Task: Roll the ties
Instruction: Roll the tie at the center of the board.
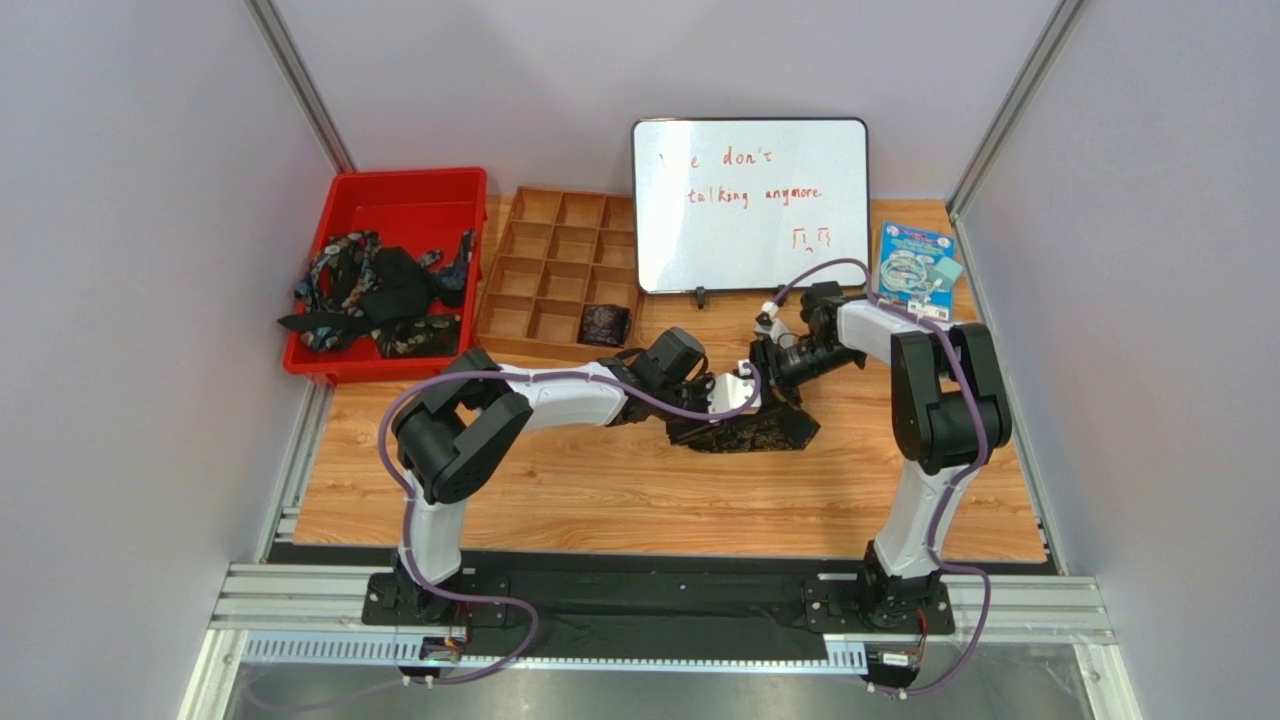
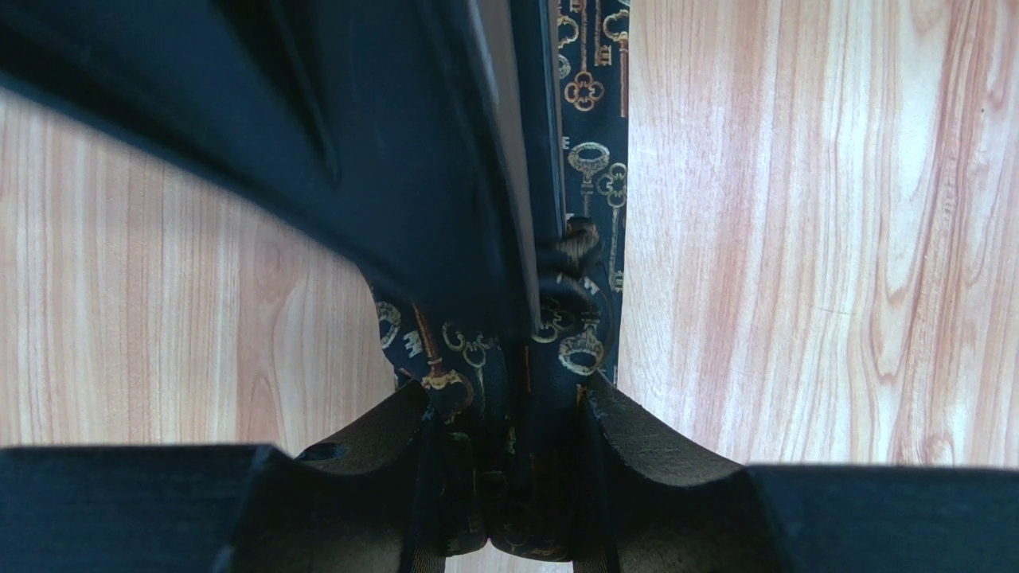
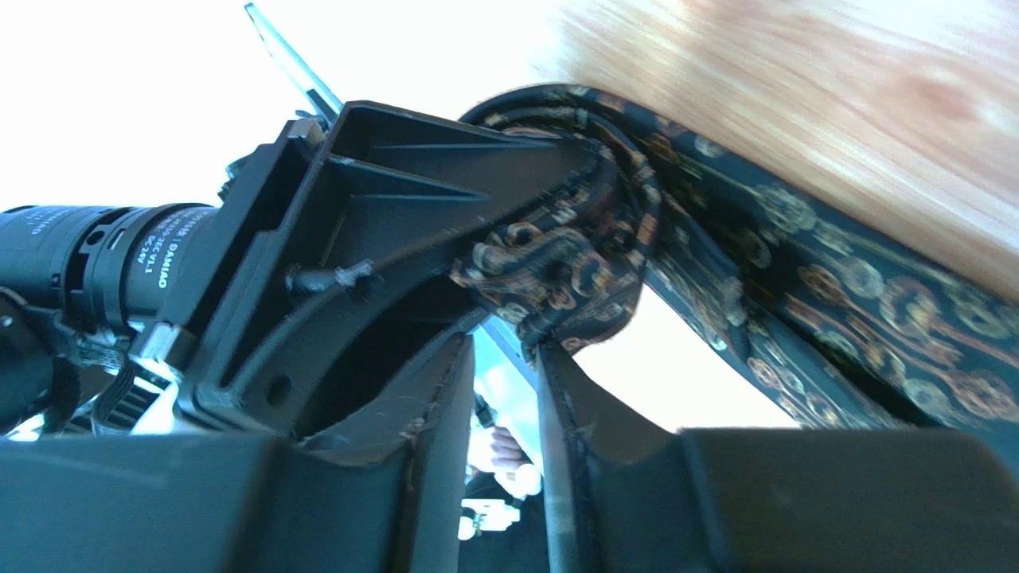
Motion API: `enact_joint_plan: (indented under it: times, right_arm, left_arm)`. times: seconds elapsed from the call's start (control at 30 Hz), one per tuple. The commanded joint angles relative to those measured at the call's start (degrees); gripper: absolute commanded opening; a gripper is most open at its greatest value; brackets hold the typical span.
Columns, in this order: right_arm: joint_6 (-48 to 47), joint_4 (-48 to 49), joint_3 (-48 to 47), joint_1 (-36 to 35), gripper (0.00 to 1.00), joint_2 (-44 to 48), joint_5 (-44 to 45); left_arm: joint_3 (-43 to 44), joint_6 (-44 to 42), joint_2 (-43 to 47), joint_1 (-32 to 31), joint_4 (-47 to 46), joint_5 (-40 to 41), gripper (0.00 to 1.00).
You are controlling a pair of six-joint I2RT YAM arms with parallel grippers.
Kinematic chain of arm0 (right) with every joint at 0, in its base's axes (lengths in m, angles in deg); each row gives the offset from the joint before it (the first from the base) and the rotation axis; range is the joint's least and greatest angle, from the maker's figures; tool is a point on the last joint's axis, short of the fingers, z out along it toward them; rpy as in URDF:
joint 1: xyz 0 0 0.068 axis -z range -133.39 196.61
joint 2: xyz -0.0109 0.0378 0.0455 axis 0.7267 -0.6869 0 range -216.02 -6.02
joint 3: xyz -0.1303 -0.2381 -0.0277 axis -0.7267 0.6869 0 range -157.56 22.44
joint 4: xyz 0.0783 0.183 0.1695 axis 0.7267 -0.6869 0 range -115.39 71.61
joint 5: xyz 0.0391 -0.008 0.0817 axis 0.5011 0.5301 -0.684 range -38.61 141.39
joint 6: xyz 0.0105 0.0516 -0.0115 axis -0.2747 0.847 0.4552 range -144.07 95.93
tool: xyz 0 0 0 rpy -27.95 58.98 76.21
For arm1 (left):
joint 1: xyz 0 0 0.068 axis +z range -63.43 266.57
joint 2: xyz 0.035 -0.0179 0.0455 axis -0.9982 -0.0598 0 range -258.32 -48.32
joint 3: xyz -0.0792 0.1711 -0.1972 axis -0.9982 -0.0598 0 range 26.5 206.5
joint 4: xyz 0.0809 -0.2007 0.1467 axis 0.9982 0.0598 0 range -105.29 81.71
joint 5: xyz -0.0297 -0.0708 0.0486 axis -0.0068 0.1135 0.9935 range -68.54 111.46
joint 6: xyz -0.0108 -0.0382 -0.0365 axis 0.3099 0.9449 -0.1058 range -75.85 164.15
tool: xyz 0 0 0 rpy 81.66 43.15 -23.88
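item inspected: one tie [image 2: 586, 179], black with a gold key print, about the middle of the table [image 1: 601, 503] and well apart from every edge. one end is wound into a loose partial coil [image 3: 550, 269], held up between the two arms. the rest lies bunched on the wood just to the near side of them.

left gripper [image 2: 508, 412]: clamped on the tie, folded cloth pinched between both fingers.

right gripper [image 3: 502, 358]: jaws narrowly apart, light showing through the gap, nothing pinched. its tips sit just beside the coil.

progress, as judged: rolling is part done. one finished roll [image 1: 606, 323] sits in the near right cell of the divider tray [image 1: 549, 263]. more ties [image 1: 368, 293] lie in the red bin [image 1: 394, 195] at the far left corner.

risks noted:
- only one grip holds the coil, and the cloth looks slick. the turns are likely to spring loose or telescope sideways.
- the two grippers are crowded together. any re-grip risks finger striking finger, or catching a single layer and pulling the winding open.
- the bunched tail may drag or twist, feeding the roll crooked.
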Motion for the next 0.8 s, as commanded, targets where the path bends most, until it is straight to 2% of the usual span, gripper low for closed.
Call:
enact_joint_plan:
  times: [0.0, 0.07, 0.27, 0.47, 0.53, 0.77]
  right_arm:
    - [2.07, 3.76, -0.96, -2.27, 0.36, 0.78, -1.34]
    - [2.34, 4.99, -1.40, -2.98, 0.40, -0.10, -0.02]
    - [2.16, 4.30, -3.06, -4.30, 0.40, -1.51, 1.47]
    - [-9.32, -9.66, -6.93, 0.88, 0.38, 0.86, 1.56]
    - [-10.49, -12.93, -7.90, 1.94, 0.38, 1.47, 1.30]
    - [-3.56, -5.83, -4.92, -2.18, 0.38, 1.65, 0.33]
  left_arm:
    - [0.10, -1.68, -1.17, -0.19, 8.38, 0.15, 0.13]
    - [0.37, -2.04, -1.26, -0.28, 8.91, 0.15, 0.13]
    - [0.81, -2.74, -1.70, -0.19, 10.31, 0.49, 0.13]
    - [0.72, -3.01, -1.61, -0.28, 10.84, 0.76, 0.13]
    - [0.45, -2.65, -1.61, -0.28, 10.58, 0.59, 0.13]
    - [1.42, -2.30, -2.32, -0.28, 10.67, 0.67, 0.13]
